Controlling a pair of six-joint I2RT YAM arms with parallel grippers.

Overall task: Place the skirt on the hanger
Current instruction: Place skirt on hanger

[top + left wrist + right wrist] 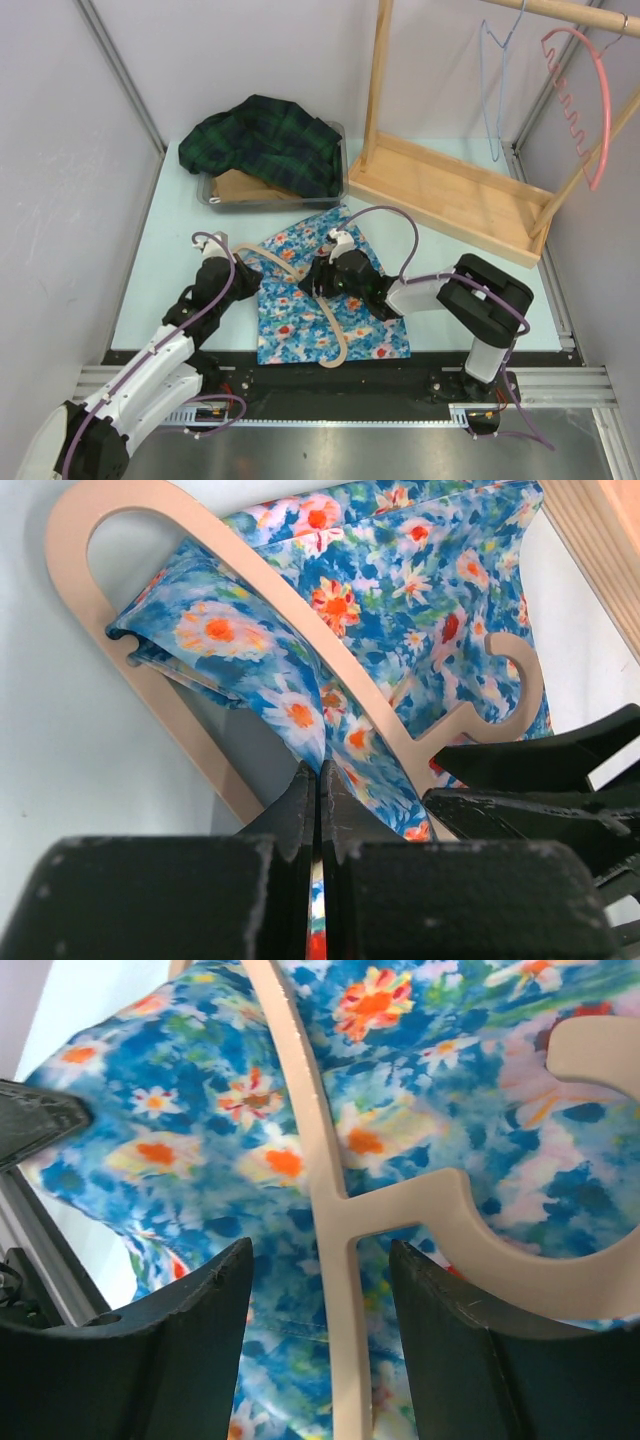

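Although overhead hides it, left claw (318, 776) pinches skirt (400, 600).

The skirt (200, 1160) is made of printed cloth. The hanger (330, 1220) is finished in smooth, matt plastic. The fingers (170, 1360) of the right gripper (320, 1270) are formed in matt, grainy black plastic.

Three hangers are counted: one beige plastic hanger (338, 345), one wire hanger (495, 148) and one pink hanger (606, 110). Two garments are seen, one skirt (290, 335) and one plaid cloth (270, 140), with one tan item (243, 186) besides. One tray (212, 198) and one rack (440, 195) are counted. Two grippers are counted, one left gripper (318, 790) and one right gripper (320, 1260).
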